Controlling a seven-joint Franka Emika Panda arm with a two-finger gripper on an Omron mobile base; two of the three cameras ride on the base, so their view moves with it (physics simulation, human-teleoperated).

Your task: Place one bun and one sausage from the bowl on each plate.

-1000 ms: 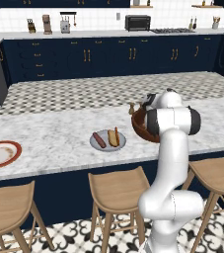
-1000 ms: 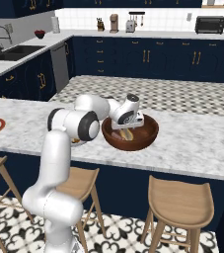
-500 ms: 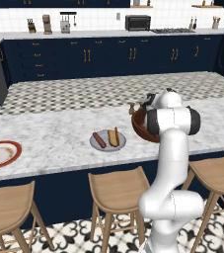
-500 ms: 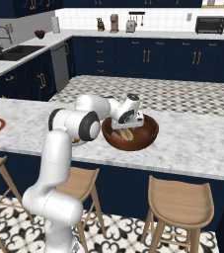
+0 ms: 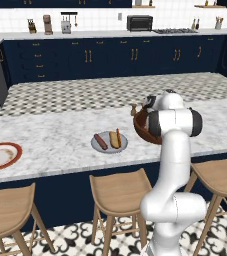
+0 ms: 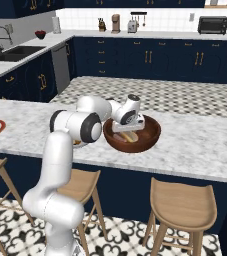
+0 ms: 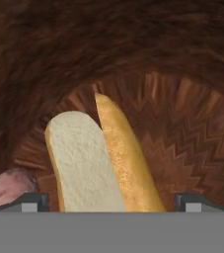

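Observation:
The dark wooden bowl (image 6: 150,136) stands on the marble island counter, and in the left base view the bowl (image 5: 141,129) is half hidden behind my arm. My gripper (image 6: 125,129) reaches down into it and stands open. In the hand view the fingertips (image 7: 32,201) straddle a bun (image 7: 98,158) lying on the bowl's floor (image 7: 182,74), without touching it. A sausage (image 7: 10,190) pokes in at the lower left. The grey plate (image 5: 121,148) holds a sausage (image 5: 100,141) and a bun (image 5: 115,139). The white plate with the orange-red rim (image 5: 15,150) lies far left.
Wooden stools (image 5: 119,192) line the island's front edge. A small tan object (image 5: 133,109) stands just behind the bowl. The patterned tile floor lies beyond the island, and a far counter carries a toaster oven (image 5: 139,22).

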